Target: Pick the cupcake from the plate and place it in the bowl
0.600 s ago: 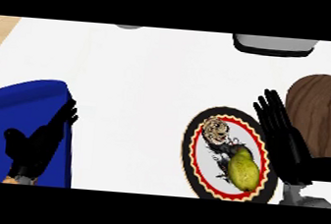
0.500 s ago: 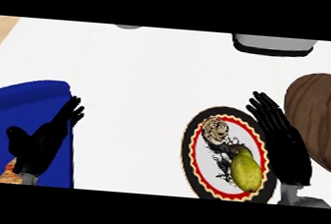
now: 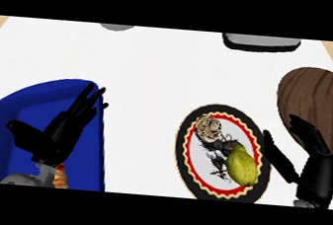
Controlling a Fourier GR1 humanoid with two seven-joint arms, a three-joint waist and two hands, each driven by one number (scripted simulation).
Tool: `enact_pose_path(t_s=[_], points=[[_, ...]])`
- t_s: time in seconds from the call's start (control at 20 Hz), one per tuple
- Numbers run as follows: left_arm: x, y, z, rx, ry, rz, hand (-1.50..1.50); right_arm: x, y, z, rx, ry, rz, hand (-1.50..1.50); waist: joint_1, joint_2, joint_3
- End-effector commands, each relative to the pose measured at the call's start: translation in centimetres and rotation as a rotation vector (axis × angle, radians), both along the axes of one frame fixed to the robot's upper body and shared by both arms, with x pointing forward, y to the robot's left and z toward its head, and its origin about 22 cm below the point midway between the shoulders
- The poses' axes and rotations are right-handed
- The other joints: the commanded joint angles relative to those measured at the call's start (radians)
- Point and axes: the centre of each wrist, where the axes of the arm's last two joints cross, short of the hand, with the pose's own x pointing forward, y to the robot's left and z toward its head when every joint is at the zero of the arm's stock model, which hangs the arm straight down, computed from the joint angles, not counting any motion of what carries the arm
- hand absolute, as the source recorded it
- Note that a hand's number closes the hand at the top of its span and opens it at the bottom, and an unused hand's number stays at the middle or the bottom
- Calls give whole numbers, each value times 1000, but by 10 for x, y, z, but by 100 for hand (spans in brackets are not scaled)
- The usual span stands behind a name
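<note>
Cupcake [image 3: 211, 127] waits on the plate [image 3: 193, 177], untouched.
Right hand [image 3: 309, 155] stands beside it, fingers straight and empty, ready to grasp; left hand [image 3: 54, 133] rests open over the blue bowl [image 3: 24, 103].

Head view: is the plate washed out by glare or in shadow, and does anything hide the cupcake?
Head view: lighting is flat and even; no glare on the plate, and no marked shadow. The cupcake shows unhidden at the plate's far end, a yellow-green fruit beside it. The right hand overlaps only the brown bowl's near side.
</note>
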Motion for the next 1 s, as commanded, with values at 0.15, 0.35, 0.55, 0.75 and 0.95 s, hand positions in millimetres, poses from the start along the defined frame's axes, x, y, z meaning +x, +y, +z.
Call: enact_pose_path(t_s=[0.15, 0.35, 0.55, 0.75, 0.95], points=[[14, -25, 11, -31, -26, -59, 0, -28, 68, -16, -260, 20, 56, -150, 46, 7, 0], [13, -28, 14, -38, -10, -79, 0, -33, 36, -26, -420, 277, -1, -150, 40, 7, -7], [15, -26, 15, -31, -15, -67, 0, -26, 38, -7, -437, 445, -66, -150, 40, 5, -9], [10, -39, 11, -26, -23, -97, 0, -8, 71, 21, -428, 609, -67, -150, 72, 5, -4], [19, -45, 16, -30, -8, -107, 0, 12, 112, 61, -386, 747, -62, -150, 77, 9, 1]])
